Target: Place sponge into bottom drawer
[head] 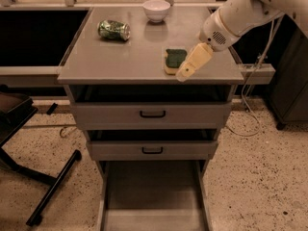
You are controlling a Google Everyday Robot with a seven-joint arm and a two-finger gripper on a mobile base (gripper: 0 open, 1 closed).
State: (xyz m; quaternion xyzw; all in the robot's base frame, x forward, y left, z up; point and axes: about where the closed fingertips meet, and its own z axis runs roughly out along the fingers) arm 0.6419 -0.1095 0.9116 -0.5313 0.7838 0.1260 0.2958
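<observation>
The sponge (173,60), yellow with a dark green top, lies flat on the grey cabinet top (125,57) near its front right. My gripper (188,66) hangs from the white arm (240,13) at the upper right, just right of the sponge and partly over its front corner, close above the top. The bottom drawer (153,196) is pulled out at the foot of the cabinet, a long grey tray with nothing in it.
A dented green can (114,30) lies at the back left of the top and a white bowl (157,9) at the back middle. Two grey drawers with black handles (152,113) sit slightly open above the bottom one. A black chair base (43,177) stands at left.
</observation>
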